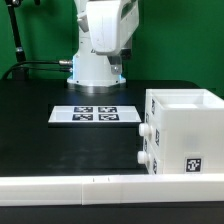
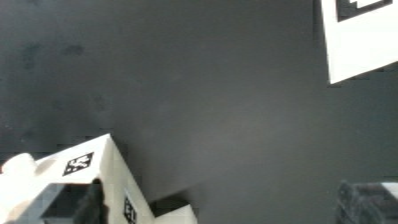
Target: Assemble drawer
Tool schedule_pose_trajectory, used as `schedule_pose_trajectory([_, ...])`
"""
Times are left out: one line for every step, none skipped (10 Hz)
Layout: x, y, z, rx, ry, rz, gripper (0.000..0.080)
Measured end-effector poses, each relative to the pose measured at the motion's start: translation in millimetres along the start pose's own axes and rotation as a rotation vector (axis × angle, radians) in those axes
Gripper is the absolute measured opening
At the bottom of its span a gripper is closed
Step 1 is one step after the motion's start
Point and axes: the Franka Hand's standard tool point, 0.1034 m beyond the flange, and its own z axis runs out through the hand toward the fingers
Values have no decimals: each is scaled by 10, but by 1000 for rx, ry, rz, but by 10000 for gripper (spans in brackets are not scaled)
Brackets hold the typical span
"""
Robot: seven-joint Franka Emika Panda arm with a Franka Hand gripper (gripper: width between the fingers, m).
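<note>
Your fingers [image 2: 377, 196] barely show, but they're apart; the drawer [image 2: 86, 180] sits beside them, marker board [image 2: 356, 35] beyond, on black table [image 2: 196, 110]

Drawer [image 1: 185, 135] – smooth white plastic, slight sheen; table [image 1: 60, 140] – matt black; marker board [image 1: 95, 114] – flat white, matt.

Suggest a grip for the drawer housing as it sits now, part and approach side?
Likely from above, pinching one thin upright wall at the open top of the drawer housing. The box looks too wide to span, but its top is open, so a finger can drop inside. Avoid the exterior view's left face: two knobs protrude there. The gripper shows only partly in the wrist view, but it is open.
</note>
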Motion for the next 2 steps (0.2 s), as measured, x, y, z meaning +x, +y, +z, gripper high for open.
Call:
schedule_pose_trajectory([0, 0, 1, 0, 0, 0, 649])
schedule_pose_trajectory([-1, 0, 2, 0, 0, 0, 649])
